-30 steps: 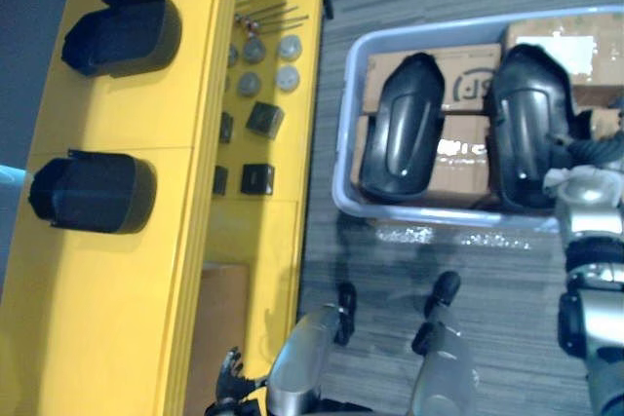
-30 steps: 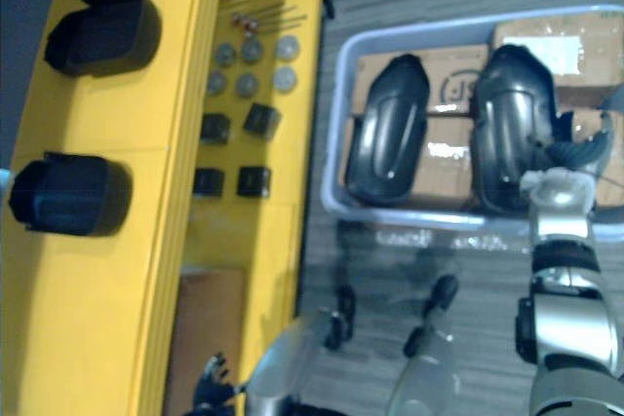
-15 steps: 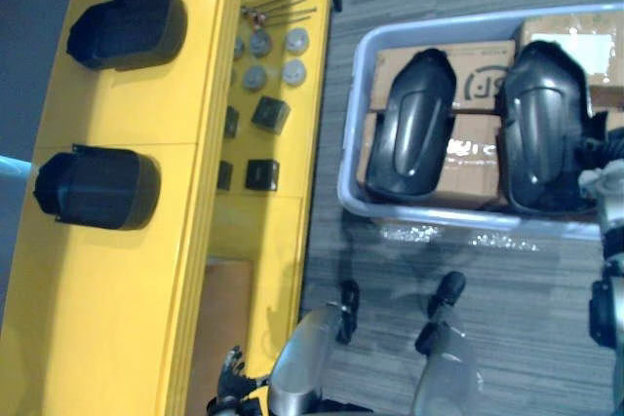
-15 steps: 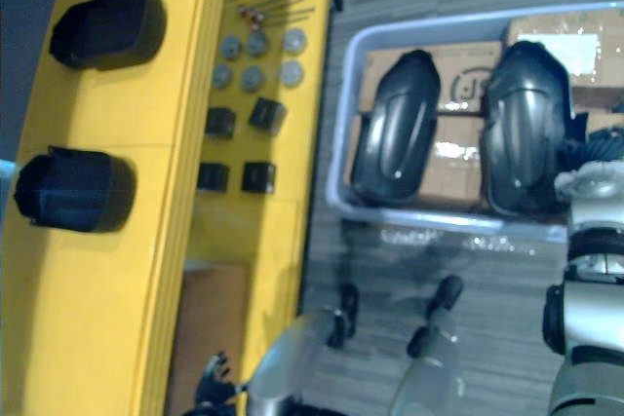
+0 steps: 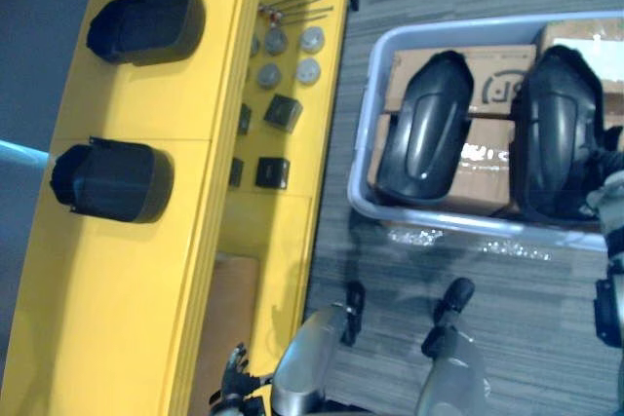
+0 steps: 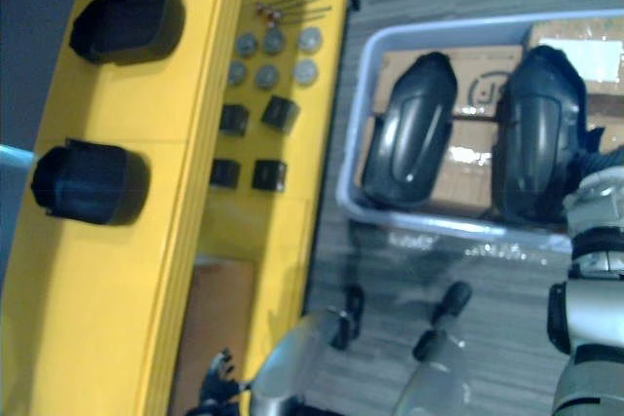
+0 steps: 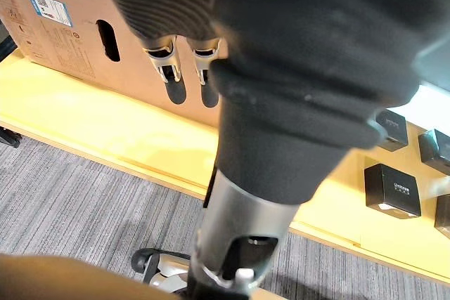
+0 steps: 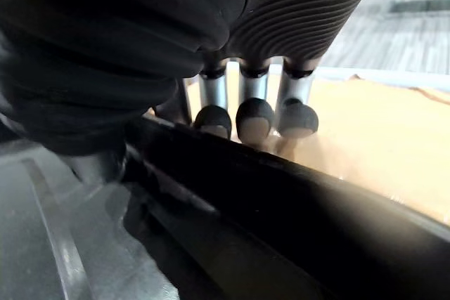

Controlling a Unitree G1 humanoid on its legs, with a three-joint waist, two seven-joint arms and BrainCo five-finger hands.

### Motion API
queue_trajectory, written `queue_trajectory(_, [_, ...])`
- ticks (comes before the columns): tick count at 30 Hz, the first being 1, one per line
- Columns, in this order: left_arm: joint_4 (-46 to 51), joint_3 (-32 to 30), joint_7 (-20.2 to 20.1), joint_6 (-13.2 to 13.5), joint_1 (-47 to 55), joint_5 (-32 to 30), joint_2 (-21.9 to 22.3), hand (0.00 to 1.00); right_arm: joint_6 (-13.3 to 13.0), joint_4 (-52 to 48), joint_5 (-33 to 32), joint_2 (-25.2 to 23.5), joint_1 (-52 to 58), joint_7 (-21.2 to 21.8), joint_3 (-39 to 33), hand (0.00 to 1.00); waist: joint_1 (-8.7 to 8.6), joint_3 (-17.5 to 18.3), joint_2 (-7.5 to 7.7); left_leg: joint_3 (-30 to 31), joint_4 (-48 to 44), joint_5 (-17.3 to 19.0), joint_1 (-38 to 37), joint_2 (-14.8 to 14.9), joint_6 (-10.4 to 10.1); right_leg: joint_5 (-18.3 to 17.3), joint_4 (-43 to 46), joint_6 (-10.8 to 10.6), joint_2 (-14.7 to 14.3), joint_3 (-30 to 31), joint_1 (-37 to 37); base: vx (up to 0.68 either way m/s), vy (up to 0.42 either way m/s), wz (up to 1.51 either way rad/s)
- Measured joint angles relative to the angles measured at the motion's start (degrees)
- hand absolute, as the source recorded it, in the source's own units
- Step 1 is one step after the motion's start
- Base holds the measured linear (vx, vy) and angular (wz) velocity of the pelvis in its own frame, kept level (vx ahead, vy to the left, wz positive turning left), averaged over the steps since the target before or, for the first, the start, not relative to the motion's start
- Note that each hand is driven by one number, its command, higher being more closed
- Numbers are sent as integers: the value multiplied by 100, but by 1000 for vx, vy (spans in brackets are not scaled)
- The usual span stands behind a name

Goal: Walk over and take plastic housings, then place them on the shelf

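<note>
Plastic housings lie side by side in grey tote, long axes 12-to-6; right hand is nearer, straight fingers on right housing at its 3 o'clock edge; left hand relaxed, empty, by yellow shelf.

- Bright, even light from above falls on the long yellow shelf unit; its top board on the left is the brightest area.
- The two black cup-shaped plastic housings on it cast soft shadows toward the left and near side.
- White glare streaks the two glossy dark elongated plastic housings in the pale grey plastic bin, and the tape on the brown cardboard boxes under them.
- Speckled bright spots lie on the grey striped carpet just near of the bin.
- In the right wrist view, a glossy housing's edge sits in deep shadow against brightly lit cardboard.
</note>
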State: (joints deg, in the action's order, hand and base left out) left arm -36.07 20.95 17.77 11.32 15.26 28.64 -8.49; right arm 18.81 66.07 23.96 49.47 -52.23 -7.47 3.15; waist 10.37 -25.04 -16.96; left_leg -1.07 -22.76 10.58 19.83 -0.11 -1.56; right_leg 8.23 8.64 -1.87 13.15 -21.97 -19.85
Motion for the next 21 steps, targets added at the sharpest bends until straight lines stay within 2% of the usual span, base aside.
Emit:
queue_trajectory(3, [0, 4, 0, 18, 23, -16, 0, 0, -7, 38, 110, 4, -42, -28, 111, 100, 2, 0, 0, 24, 2, -12, 7, -2, -1, 0, 2, 0, 0, -19, 2, -7, 14, 3])
queue_trajectory(6, [0, 5, -10, 68, 42, -25, 1, 0, -61, 80, 84, 2, -42, -310, 147, 100, 2, 0, 0, 36, 6, -34, 6, -6, -4, -1, 3, 2, -3, -30, 3, -2, 6, 1])
queue_trajectory(11, [59, -17, -46, 111, 63, -18, -16, 0, -576, 103, -101, 1, -36, -1169, 235, 100, -10, -1, 4, 37, 4, -34, -19, -5, -3, 0, -3, 0, -20, -30, 32, 0, 0, 0])
queue_trajectory(16, [401, -219, -43, 111, 283, 4, -84, 0, -888, -246, -193, -5, 46, -1833, 200, 100, -91, -57, 79, 45, 3, -8, -155, 26, -7, 14, -88, -17, -77, -42, 215, -1, 3, 1])
queue_trajectory(18, [1353, -402, -139, 379, 348, 124, -149, 0, -1058, -542, -185, -11, 156, -1971, 197, 100, -142, -83, 114, 83, -40, 5, -171, 53, -14, 33, -151, -27, -116, -104, 318, -25, 12, 11])
queue_trajectory(19, [1903, -403, -256, 636, 184, 196, -93, 0, -1178, -689, -178, -50, 199, -2007, 211, 100, -162, -85, 118, 108, -104, 33, -182, 77, -21, 57, -200, -33, -152, -139, 403, -51, 17, 3])
queue_trajectory(21, [2295, -350, -378, 863, -285, 190, 69, 0, -1379, -897, -172, -123, 201, -2021, 252, 100, -183, -110, 151, 105, -217, 100, -174, 122, -19, 79, -221, -18, -199, -118, 437, -51, 29, -10])
